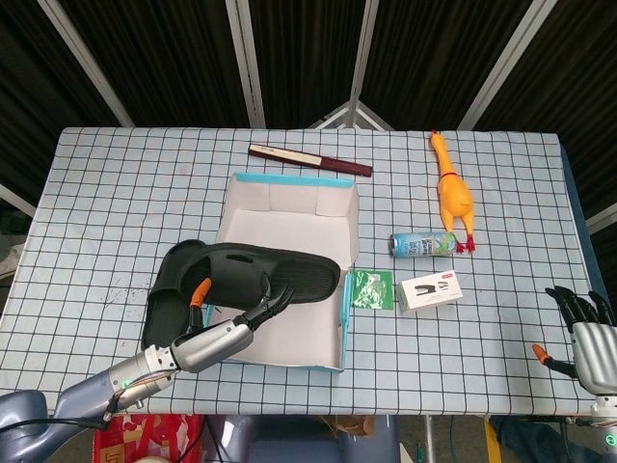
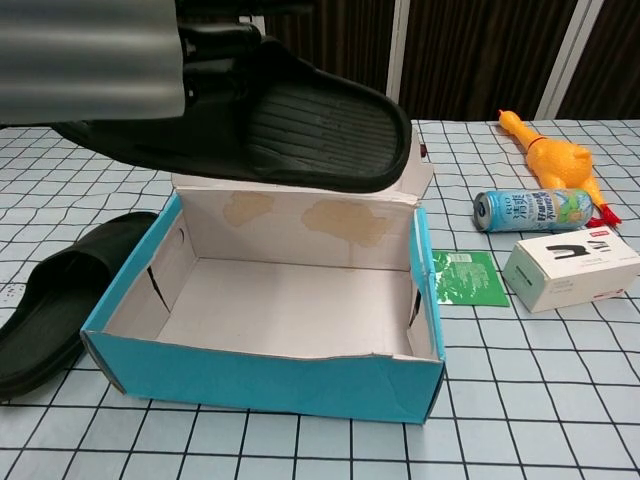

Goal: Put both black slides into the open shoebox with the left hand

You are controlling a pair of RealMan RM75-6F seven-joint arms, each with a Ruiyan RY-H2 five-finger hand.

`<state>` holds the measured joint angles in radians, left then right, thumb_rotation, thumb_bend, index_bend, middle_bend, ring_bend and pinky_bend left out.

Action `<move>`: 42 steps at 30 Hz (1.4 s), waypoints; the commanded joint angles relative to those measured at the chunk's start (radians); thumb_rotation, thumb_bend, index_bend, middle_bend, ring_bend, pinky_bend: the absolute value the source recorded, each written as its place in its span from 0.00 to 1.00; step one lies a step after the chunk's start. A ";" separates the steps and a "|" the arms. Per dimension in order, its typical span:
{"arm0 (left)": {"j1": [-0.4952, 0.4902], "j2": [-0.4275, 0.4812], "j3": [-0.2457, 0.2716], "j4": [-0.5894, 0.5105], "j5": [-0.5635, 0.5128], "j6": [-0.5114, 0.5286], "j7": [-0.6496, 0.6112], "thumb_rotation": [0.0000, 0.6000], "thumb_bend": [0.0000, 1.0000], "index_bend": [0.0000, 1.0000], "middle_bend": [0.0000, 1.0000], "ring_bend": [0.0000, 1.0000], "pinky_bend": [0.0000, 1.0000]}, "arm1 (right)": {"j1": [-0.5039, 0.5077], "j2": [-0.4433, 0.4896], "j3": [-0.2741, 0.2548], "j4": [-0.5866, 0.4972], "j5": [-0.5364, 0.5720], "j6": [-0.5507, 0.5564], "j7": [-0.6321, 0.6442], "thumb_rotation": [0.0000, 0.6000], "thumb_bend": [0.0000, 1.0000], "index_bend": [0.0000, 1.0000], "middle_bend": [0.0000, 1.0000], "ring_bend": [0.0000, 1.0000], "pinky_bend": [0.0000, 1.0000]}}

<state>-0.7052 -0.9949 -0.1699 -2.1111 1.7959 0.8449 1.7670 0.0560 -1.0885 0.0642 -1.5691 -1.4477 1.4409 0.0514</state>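
My left hand (image 1: 227, 329) holds one black slide (image 1: 255, 273) level in the air over the open shoebox (image 1: 280, 333). In the chest view that slide (image 2: 300, 125) shows its ribbed sole above the blue-sided shoebox (image 2: 270, 385), and the silver back of my left hand (image 2: 95, 60) fills the top left. The second black slide (image 2: 45, 300) lies flat on the table to the left of the box, partly hidden in the head view under the raised one. My right hand (image 1: 583, 333) rests at the table's near right corner, fingers apart, holding nothing.
Right of the box lie a green packet (image 1: 370, 288), a small white box (image 1: 431, 290) and a drink can (image 1: 422, 243) on its side. A rubber chicken (image 1: 451, 193) lies at the back right. A dark red flat case (image 1: 309, 159) sits behind the box lid.
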 commanded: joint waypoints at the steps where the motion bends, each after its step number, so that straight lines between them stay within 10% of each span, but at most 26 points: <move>1: -0.030 -0.019 -0.004 0.037 0.031 -0.042 0.011 1.00 0.63 0.62 0.27 0.00 0.07 | 0.000 0.000 -0.001 -0.001 -0.001 0.000 0.000 1.00 0.23 0.18 0.16 0.20 0.08; 21: -0.041 -0.138 0.001 0.151 0.028 -0.173 0.186 1.00 0.65 0.64 0.29 0.00 0.07 | 0.000 0.001 0.004 0.000 0.011 -0.006 0.000 1.00 0.23 0.18 0.16 0.20 0.08; 42: -0.111 -0.245 -0.004 0.307 0.110 -0.238 0.099 1.00 0.65 0.65 0.30 0.00 0.07 | 0.004 0.001 0.007 0.003 0.023 -0.018 -0.003 1.00 0.23 0.18 0.16 0.20 0.08</move>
<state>-0.8108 -1.2331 -0.1703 -1.8118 1.9011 0.6080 1.8720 0.0596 -1.0877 0.0710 -1.5663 -1.4243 1.4230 0.0490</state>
